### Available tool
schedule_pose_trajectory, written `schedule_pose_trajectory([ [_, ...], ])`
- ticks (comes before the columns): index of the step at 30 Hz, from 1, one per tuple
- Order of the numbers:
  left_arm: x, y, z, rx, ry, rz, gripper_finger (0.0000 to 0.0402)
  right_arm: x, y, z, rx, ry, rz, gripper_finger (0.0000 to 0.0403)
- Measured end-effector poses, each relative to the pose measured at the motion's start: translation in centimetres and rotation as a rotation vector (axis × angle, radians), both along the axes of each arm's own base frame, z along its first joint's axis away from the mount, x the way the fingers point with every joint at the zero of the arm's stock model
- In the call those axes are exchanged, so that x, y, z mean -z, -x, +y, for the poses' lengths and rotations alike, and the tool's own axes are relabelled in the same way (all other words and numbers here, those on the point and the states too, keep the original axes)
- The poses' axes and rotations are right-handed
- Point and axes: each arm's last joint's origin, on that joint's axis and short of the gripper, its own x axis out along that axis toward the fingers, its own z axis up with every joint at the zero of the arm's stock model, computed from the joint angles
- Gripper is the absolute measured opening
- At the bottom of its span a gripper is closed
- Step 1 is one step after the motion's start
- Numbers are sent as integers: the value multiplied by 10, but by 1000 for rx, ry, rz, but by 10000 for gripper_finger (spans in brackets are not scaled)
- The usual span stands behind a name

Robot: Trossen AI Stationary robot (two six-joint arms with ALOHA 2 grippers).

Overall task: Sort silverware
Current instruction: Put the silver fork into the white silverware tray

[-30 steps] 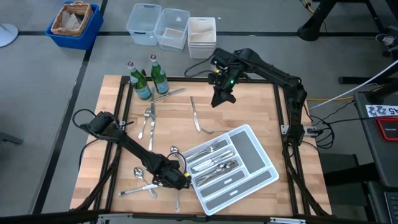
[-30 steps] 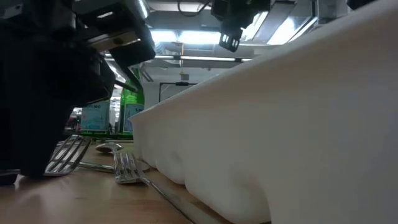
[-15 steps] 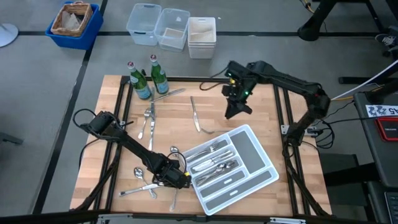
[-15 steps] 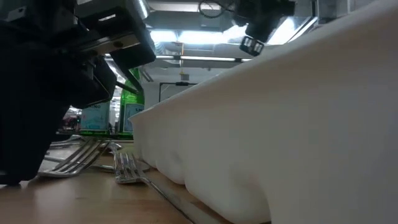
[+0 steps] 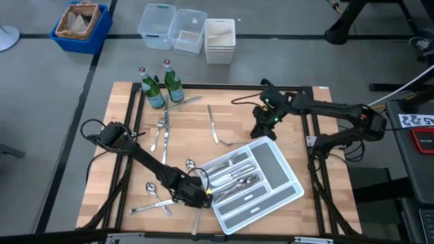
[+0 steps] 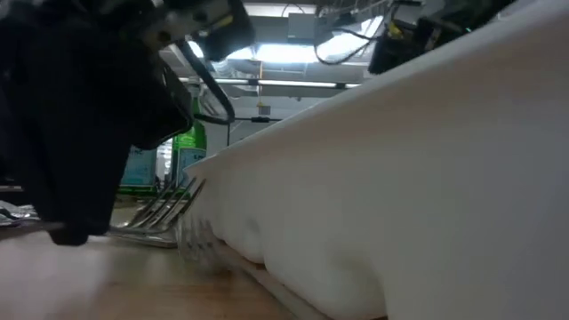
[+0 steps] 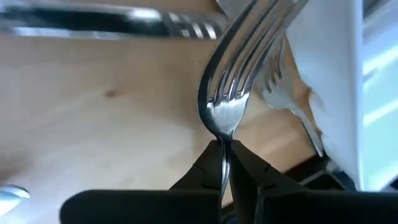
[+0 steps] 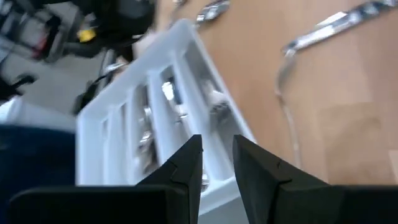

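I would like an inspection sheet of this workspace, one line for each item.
Surface: wooden table, bare wood between items.
Job's things: white divided tray holding sorted silverware; a fork is gripped; loose knife, forks and spoons lie on the wood.
Clutter: two green bottles at the far edge.
Grippers: left pincer shut on the fork beside the tray; right pincer open, empty, above the tray's far corner.
Cables: black cables at the table's right side.
Surroundings: blue basket, clear bins on the floor.

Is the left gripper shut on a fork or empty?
Shut on a fork: the left gripper pinches the fork at its neck, beside the white tray.
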Motion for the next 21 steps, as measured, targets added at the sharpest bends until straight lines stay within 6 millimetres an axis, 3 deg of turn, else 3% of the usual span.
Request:
schedule_pose_trajectory([
  [9,-16,5,-3,24,17,-30,1,31,9,3,129,39,-65,92],
  [21,-70,21,-1,119,12,-198,3,37,10,1,196,102,-39,92],
])
